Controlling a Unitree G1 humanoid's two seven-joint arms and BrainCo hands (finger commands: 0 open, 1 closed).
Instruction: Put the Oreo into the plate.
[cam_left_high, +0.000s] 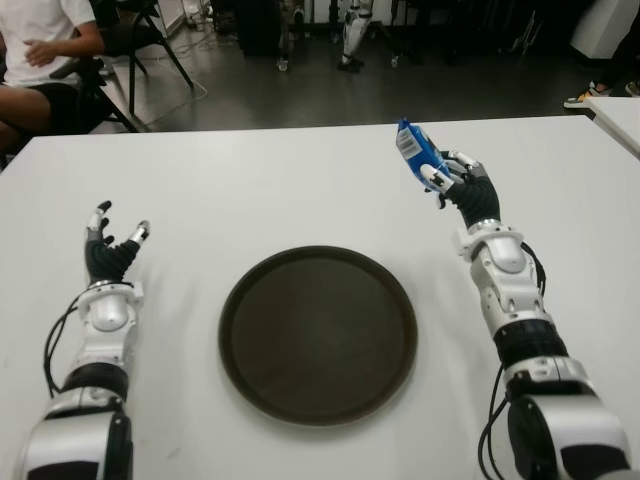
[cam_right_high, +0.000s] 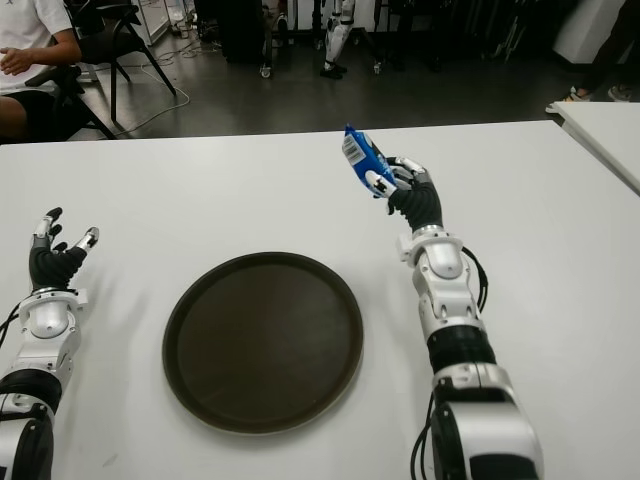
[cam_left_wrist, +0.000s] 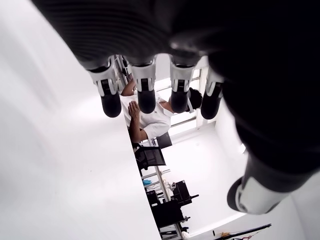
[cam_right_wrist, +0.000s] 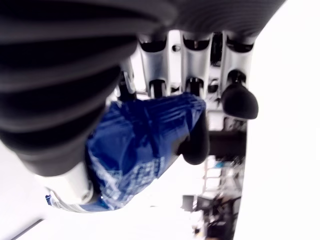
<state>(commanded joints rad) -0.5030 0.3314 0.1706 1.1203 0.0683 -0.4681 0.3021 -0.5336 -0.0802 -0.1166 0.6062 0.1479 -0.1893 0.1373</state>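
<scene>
Left eye view: a round, dark brown plate (cam_left_high: 318, 335) with a raised rim is seen on a smooth white table (cam_left_high: 250, 190). Beyond it and to its right, a glossy blue Oreo pack (cam_left_high: 415, 152) with white print is gripped by the right hand (cam_left_high: 455, 180), clear of the plate. The left hand (cam_left_high: 112, 245) is shown left of the plate, fingers spread and empty.

Left wrist view: four straight black-tipped fingers (cam_left_wrist: 145, 100) are seen, holding nothing.

Right wrist view: the crinkled blue wrapper is clasped between thumb and fingers.
</scene>
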